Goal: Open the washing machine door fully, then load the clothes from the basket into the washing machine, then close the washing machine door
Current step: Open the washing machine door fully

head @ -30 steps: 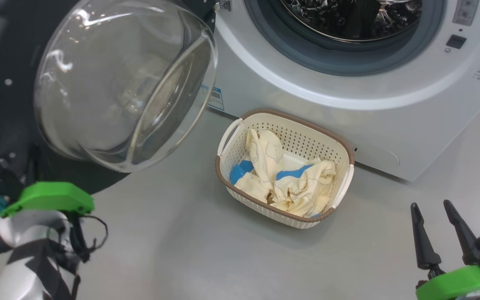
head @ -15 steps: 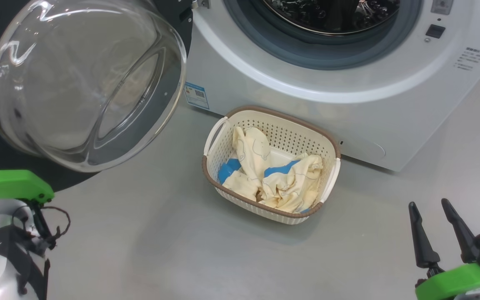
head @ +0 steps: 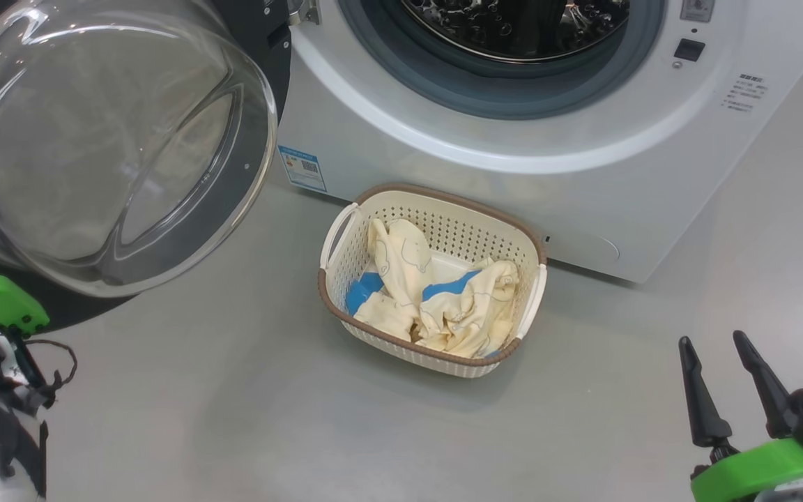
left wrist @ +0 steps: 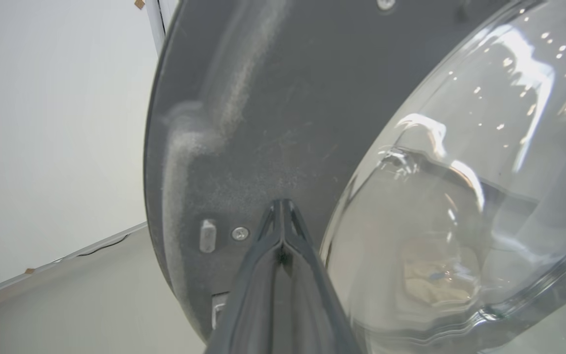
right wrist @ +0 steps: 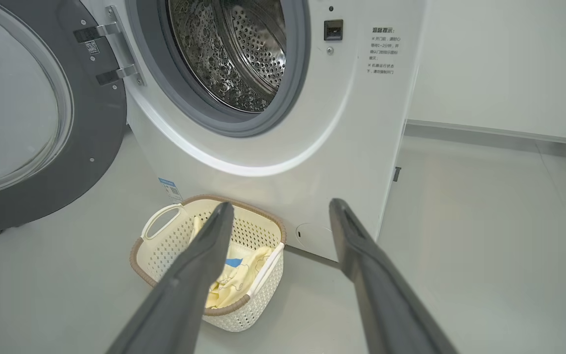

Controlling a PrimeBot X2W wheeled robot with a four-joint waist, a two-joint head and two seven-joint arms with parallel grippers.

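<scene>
Grey floor (head: 234,418) carries everything. On it the washing machine (head: 443,160) stands w/ its mouth uncovered: steel drum (head: 513,28) and grey seal (head: 499,101) are both exposed, and a blue sticker (head: 302,167) sits at the front's lower left corner. The washing machine door (head: 102,139) stands swung out to the robot's left on its metal hinge (right wrist: 116,54), glass bulge toward the head cam, black rim around it.

The basket (head: 429,357) sits on the floor just in front of the machine's bottom edge, roughly below the mouth. Its back rim is near the white panel (touching or not, can't tell). The clothes (head: 436,293) lie crumpled inside it, cream-yellow w/ blue patches, all within the rim.

The left gripper (left wrist: 281,204) has its two fingers pressed together, holding nothing. The tips point at the door's dark inner face, just beside the glass edge and nr a small screw (left wrist: 240,233). Whether the tips actually touch the door is unclear.

The right gripper (head: 712,339) hangs over the floor at the robot's lower right, well apart from the basket, fingers spread wide and empty. Its wrist cam looks btw those fingers toward the basket and the machine's lower front.
</scene>
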